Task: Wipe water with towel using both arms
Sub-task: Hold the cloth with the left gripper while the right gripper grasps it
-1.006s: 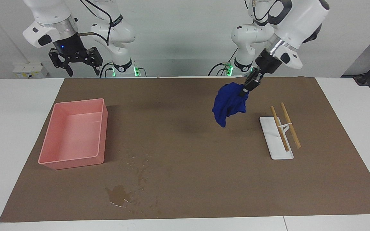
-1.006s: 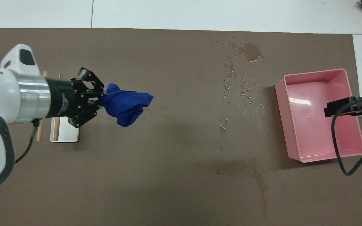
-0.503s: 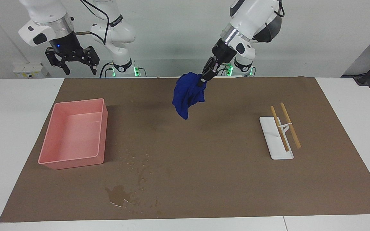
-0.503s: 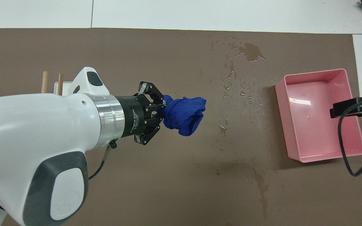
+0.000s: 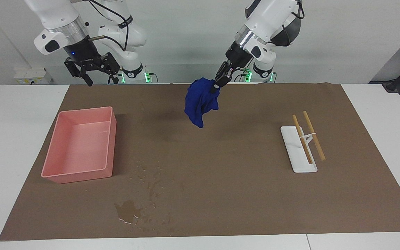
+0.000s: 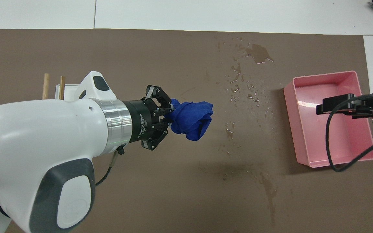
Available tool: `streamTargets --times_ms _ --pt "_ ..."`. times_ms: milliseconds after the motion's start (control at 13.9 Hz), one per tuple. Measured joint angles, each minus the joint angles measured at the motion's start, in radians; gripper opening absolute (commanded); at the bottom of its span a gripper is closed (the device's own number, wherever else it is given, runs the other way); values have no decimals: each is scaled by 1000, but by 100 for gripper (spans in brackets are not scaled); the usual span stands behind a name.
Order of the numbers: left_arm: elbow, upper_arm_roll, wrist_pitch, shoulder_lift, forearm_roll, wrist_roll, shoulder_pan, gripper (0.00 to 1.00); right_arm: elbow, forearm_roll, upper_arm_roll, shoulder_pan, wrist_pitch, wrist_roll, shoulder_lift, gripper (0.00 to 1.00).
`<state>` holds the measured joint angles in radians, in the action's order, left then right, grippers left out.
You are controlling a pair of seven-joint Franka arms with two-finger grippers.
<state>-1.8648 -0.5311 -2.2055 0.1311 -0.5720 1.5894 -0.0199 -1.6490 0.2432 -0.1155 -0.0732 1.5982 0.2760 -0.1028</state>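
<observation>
The left end effector [image 5: 218, 84], clamped on the bunched navy-blue cloth towel [image 5: 200, 101], has carried it from beside the white rack to above the brown mat's middle, where its travel has slowed. The right end effector [image 5: 94, 71], jaws wide and empty, has shifted inward above the pink plastic tray [image 5: 80, 144]. The glossy water puddle [image 5: 127, 209] by the edge farthest from the robots remains unwiped, so a handover looks likely.

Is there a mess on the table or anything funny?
Yes. Spilled water lies as a puddle with droplets on the brown mat, beside the empty pink plastic bin, farther from the robots. The bunched navy-blue towel hangs in the air from the left gripper, not wiping yet.
</observation>
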Motion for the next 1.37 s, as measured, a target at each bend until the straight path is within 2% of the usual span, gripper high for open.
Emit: streamTargets --times_ms 431,719,934,1365 --pt "0 -1 -17 0 0 3 -7 0 -107 342 -4 4 218 647 -11 100" --pt "-2 -2 -82 0 0 21 -46 0 -183 387 -11 114 368 951 -7 100" --pt "-4 -2 -137 -1 0 33 -76 0 -248 387 -17 197 430 1015 -6 100" --pt "-38 -3 -238 -2 0 58 -139 0 -264 395 -15 227 447 1019 -6 100"
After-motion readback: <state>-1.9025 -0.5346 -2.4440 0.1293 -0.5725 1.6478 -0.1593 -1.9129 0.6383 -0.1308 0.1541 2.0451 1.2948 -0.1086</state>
